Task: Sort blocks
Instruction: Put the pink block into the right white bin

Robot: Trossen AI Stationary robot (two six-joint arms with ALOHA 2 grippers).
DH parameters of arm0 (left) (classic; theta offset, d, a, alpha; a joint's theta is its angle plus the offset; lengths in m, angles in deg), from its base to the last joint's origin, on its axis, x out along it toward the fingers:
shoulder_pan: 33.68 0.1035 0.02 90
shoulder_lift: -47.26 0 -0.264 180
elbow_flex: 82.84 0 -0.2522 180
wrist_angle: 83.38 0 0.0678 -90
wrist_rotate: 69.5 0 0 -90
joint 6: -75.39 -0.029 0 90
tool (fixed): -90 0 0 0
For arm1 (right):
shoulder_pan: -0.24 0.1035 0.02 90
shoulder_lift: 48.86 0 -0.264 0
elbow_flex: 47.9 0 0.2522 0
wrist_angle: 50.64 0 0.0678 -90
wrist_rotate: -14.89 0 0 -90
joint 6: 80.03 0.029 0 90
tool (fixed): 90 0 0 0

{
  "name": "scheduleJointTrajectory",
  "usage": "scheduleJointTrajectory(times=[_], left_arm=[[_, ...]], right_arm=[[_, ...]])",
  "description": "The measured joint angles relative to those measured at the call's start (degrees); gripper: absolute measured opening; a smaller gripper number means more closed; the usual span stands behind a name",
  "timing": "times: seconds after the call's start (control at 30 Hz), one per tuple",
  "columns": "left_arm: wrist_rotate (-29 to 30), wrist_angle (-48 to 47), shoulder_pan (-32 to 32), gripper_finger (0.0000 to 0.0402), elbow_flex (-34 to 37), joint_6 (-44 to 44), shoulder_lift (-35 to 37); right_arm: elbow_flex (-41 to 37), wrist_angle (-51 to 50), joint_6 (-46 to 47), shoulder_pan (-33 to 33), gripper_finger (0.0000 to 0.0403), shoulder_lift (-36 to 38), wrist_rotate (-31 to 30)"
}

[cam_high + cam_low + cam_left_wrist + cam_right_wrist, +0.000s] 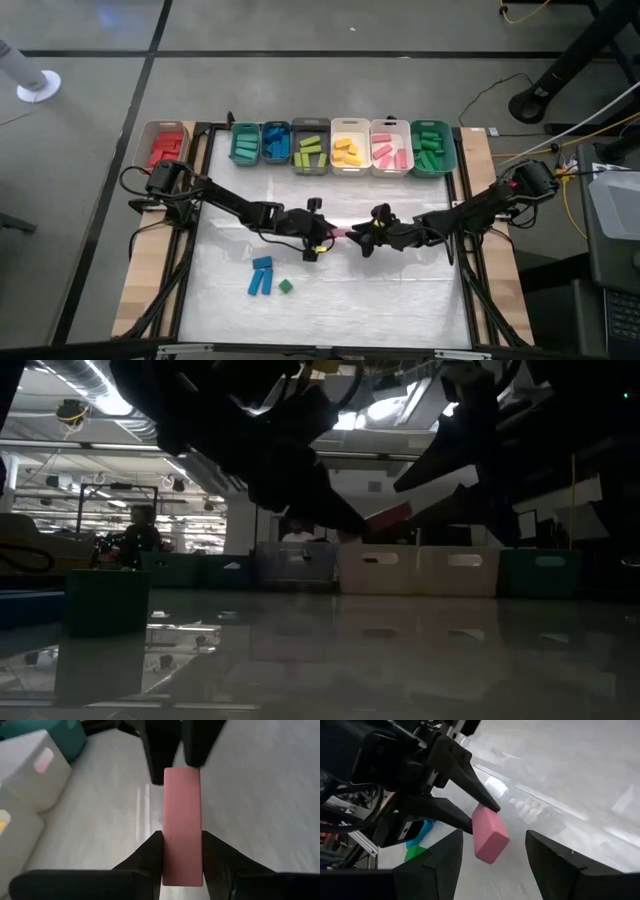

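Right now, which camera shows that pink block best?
The left wrist view: the pink block fills it, clamped between the left gripper's fingers. The right wrist view shows it smaller, the low view dimly, the high view barely.

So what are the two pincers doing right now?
Left pincer: shut on the pink block.
Right pincer: open, either side of the block's far end, not gripping.

Grey floor (pixel 300 30) crossed by dark seams; white fan base (pixel 38 86) at ten o'clock; ceiling strip lights (pixel 110 400) glow overhead.
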Motion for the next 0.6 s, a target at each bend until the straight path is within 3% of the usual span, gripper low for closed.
scheduleJointTrajectory(times=[0.33, 0.6], left_arm=[[0.2, 5.2, -0.1, 0.0091, 0.0, -1.8, 0.0], [0.8, 6.5, -1.4, 0.0096, 0.0, -4.7, 0.0]], right_arm=[[0.0, 1.2, 2.9, 0.0, 0.0206, 0.0, 0.0], [0.1, 2.4, 2.6, -1.1, 0.0121, 0.1, 1.5]])
